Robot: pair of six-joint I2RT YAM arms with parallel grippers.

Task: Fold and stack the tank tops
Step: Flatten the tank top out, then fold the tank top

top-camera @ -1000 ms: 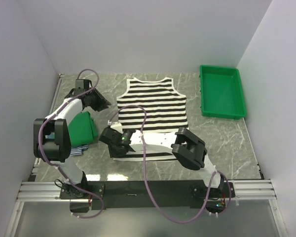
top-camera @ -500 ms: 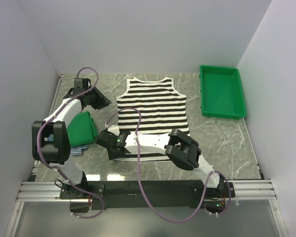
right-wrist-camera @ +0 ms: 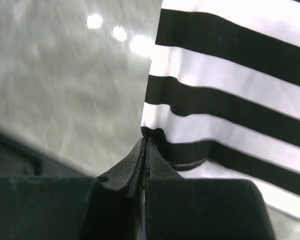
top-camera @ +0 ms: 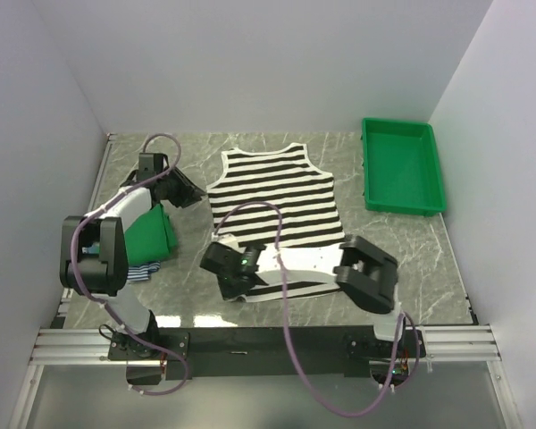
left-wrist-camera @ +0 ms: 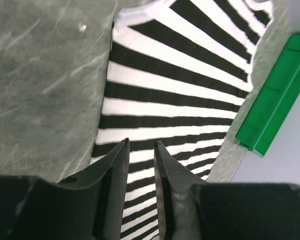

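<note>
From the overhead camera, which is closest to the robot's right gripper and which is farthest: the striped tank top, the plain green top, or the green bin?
1. Striped tank top: the right gripper is pinching its near left hem corner.
2. Green top: off to the left.
3. Green bin: far right, towards the back.

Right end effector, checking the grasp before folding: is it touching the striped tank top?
Touching. Right wrist view shows the right end effector shut on a corner of the striped tank top.
</note>
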